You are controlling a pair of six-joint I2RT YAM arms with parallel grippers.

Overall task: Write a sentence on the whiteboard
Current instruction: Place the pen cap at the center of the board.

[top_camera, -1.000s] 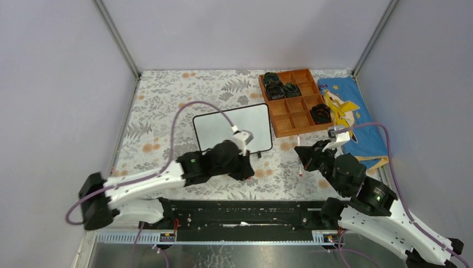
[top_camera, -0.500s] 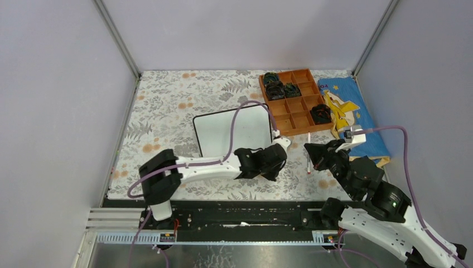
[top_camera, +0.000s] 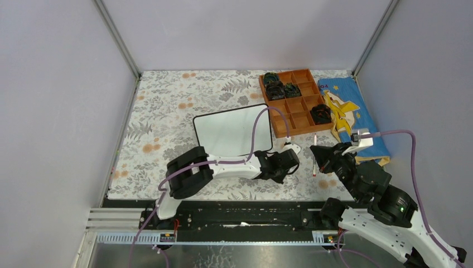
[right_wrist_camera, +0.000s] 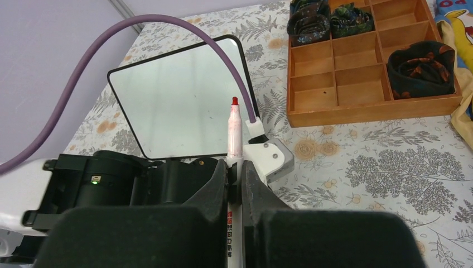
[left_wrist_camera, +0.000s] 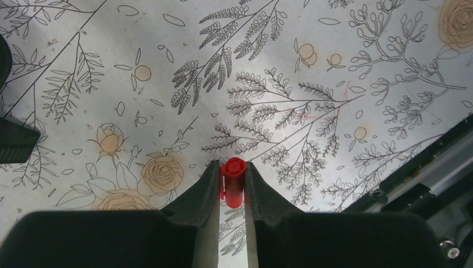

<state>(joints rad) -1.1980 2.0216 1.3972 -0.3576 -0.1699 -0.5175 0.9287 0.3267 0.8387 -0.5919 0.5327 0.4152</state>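
The whiteboard lies flat mid-table, black-framed; no sentence shows on it, and its face is plain white. My left gripper hangs over the floral cloth just off the board's near right corner, pointing down. In the left wrist view it is shut on a red marker cap. My right gripper sits to its right, shut on a white marker. The uncapped marker points its red tip toward the back of the table.
A brown compartment tray with dark rolled items stands right of the board. A blue printed cloth lies to the right of it. The left arm's purple cable arcs over the board. The left wrist sits close before my right gripper.
The left arm has swung right, off the board's near edge to the cloth beside its right corner. The right gripper with the marker has shifted a little right and up.
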